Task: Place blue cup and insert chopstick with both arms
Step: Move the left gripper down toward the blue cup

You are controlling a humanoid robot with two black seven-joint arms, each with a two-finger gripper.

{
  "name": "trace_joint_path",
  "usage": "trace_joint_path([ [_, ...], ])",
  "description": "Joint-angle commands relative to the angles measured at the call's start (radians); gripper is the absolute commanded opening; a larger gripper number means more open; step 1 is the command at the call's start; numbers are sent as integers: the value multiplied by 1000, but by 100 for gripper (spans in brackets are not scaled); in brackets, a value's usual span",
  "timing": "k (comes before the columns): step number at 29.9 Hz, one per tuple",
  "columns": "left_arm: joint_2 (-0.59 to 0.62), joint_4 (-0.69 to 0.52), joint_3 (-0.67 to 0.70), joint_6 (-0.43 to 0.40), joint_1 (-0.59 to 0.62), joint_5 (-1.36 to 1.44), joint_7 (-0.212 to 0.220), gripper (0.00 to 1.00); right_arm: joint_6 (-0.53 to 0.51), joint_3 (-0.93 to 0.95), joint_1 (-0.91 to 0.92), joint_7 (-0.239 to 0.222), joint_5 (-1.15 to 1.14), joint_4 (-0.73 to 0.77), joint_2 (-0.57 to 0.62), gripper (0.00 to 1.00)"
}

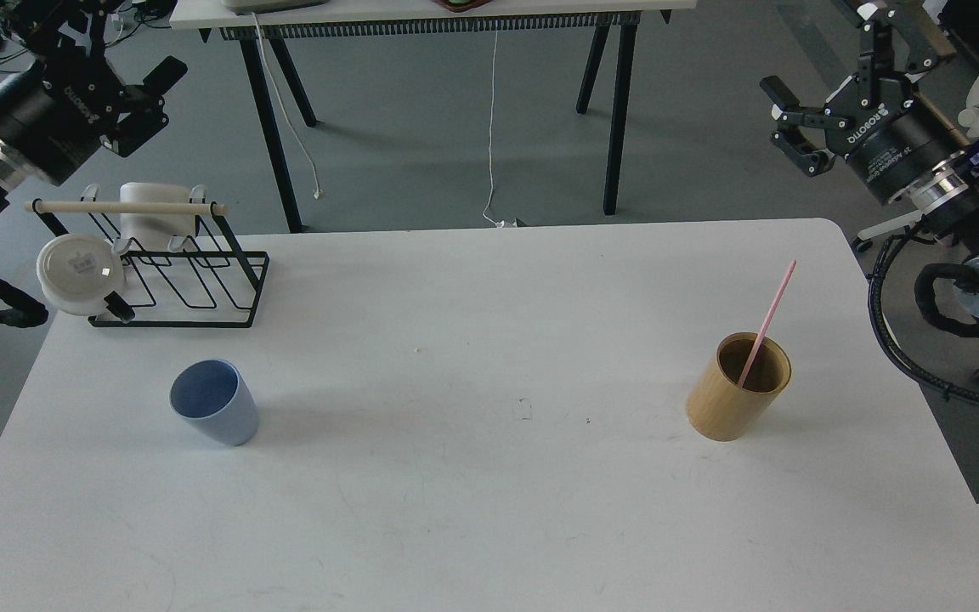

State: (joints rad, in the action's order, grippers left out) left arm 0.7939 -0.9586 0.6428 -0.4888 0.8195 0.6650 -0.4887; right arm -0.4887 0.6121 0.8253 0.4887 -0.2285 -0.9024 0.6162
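Note:
The blue cup stands upright and empty on the left part of the white table. The pink chopstick leans inside the tan cylindrical holder on the right part of the table, its top pointing up and to the right. My left gripper is raised at the upper left, above the wire rack and far from the cup, open and empty. My right gripper is raised at the upper right, beyond the table's far right corner, open and empty, well above the holder.
A black wire rack with a pale wooden rod and two white cups stands at the table's far left. Another table's black legs and hanging cables are behind. Black cabling hangs off the right edge.

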Motion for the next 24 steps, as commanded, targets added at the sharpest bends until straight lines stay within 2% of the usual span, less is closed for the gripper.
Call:
trace_joint_path([
  [1,37,-86,-5,0,17,168,0,100,0,0,0,0,0,0,2,99],
  [8,184,-239,-77,0,17,546,0,100,0,0,-8,0,-2,8,0,99],
  [15,350,-350,-150,0,6,784,0,100,0,0,-11,0,-2,13,-10,99],
  [20,389,-359,-250,0,-5,893,0,100,0,0,-14,0,-2,13,-10,99],
  [24,361,-353,-296,0,-29,933,0,100,0,0,-14,0,-2,13,-10,99],
])
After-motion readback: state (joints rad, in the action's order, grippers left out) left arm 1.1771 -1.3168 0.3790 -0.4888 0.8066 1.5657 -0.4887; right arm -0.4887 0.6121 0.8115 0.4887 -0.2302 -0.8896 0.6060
